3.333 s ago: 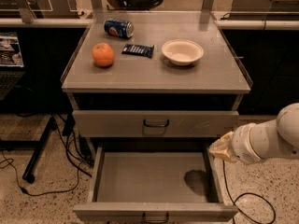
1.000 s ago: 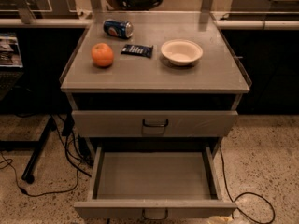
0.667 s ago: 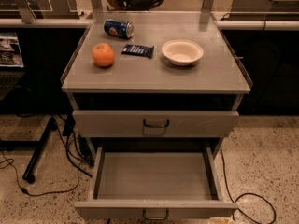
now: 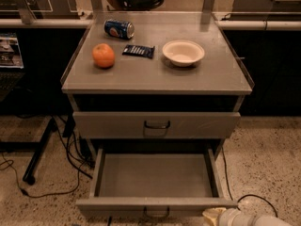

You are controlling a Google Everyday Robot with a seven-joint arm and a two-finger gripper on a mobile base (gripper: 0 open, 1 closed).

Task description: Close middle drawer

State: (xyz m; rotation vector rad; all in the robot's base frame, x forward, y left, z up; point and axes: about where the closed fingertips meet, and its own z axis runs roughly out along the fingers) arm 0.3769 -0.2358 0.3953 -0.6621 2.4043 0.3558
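The middle drawer (image 4: 155,175) is pulled out, showing a shallow, plain grey tray with nothing in it. Its low flat front (image 4: 117,205) runs along the bottom of the camera view, with a small dark loop handle (image 4: 156,214) at the centre. My gripper (image 4: 215,215) is a cream-coloured tip on a white arm (image 4: 256,219). It sits at the bottom right, just by the right front corner of the drawer's front. Most of the arm is out of the picture.
The drawer above (image 4: 156,125) is shut. The cabinet top (image 4: 141,76) carries an orange (image 4: 103,55), a blue can (image 4: 119,28) on its side, a dark snack bar (image 4: 138,51) and a white bowl (image 4: 183,52). Cables and a stand leg (image 4: 40,149) lie on the floor at the left.
The arm was at the drawer's right side, then out of view. The gripper now shows low at the drawer's right front corner. The drawer has moved in a little.
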